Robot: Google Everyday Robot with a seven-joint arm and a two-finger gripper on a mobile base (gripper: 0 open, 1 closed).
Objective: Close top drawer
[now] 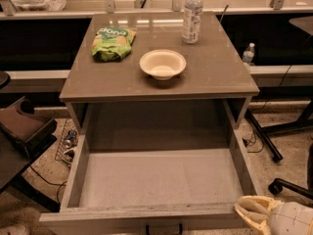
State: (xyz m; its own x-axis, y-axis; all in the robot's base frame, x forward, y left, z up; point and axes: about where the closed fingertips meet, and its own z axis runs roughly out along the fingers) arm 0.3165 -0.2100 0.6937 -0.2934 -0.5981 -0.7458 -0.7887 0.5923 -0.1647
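Note:
The top drawer (156,180) stands pulled far out toward me from the grey-brown cabinet, its pale grey floor bare. Its front edge runs along the bottom of the view, with the dark centre handle (164,227) just showing. My gripper (255,213) is at the bottom right corner, cream-coloured, next to the right end of the drawer front. The lower drawers are out of view.
On the cabinet top (220,77) sit a green snack bag (112,43), a white bowl (163,64) and a water bottle (192,14). A small bottle (248,53) stands behind at right. Chair legs (274,146) are on the floor at right, a dark chair (24,131) at left.

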